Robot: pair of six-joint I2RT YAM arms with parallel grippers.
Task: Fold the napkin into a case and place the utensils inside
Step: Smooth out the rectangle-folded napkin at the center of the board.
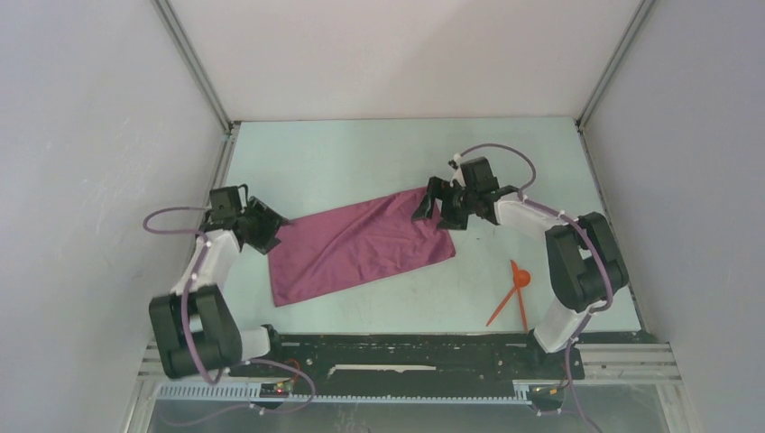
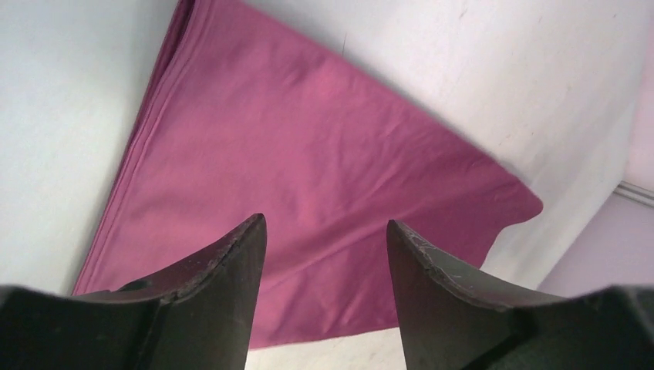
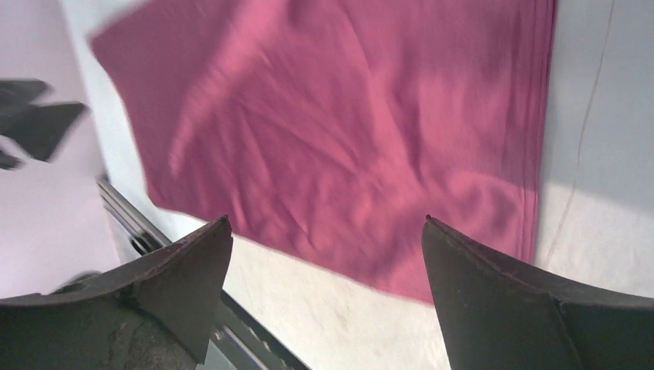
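The plum-purple napkin [image 1: 361, 245] lies flat on the table as a folded, slanted rectangle, also filling the left wrist view [image 2: 308, 177] and the right wrist view [image 3: 347, 131]. My left gripper [image 1: 269, 227] hovers at its left end, jaws open and empty [image 2: 326, 225]. At the napkin's upper right corner my right gripper [image 1: 439, 209] stands wide open with nothing between its fingers [image 3: 326, 223]. The two orange-red utensils [image 1: 514, 293] lie crossed on the table to the right of the napkin, near the right arm's base. No narrow case shape shows.
White enclosure walls close in the table [image 1: 361, 153] on the left, back and right. A black rail [image 1: 424, 354] runs along the near edge between the arm bases.
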